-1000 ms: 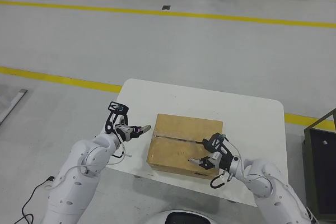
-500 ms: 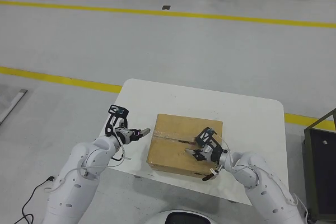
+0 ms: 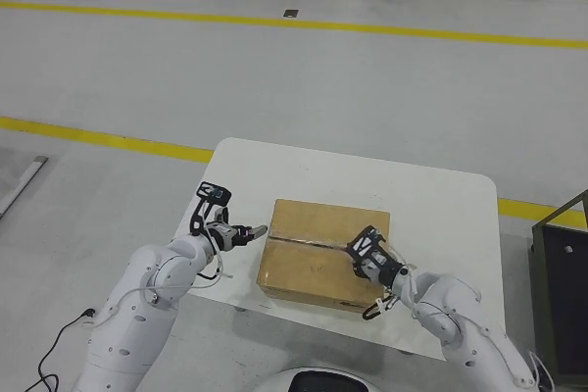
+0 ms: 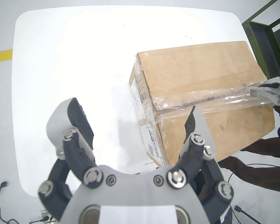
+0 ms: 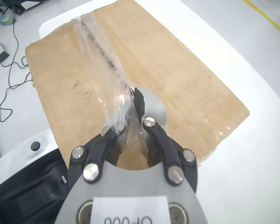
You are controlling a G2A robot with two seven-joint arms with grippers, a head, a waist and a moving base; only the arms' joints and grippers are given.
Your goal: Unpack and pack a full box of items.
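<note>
Box (image 3: 318, 250) mid tabletop (image 3: 421, 196), flaps shut. R tool (image 5: 130, 108) pinches tape (image 5: 100, 54) at seam: peel low & steady along it. L tool (image 4: 134, 111), spread beside box end, shd brace box.

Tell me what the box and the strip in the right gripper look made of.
The box: brown cardboard, matte; its flat fibrous faces, ragged edges and pen marks suggest plain paperboard, probably corrugated. The strip: clear plastic packing tape, glossy; it wrinkles, glints and lets the flap seam show through, up to where the right gripper pinches it.
</note>
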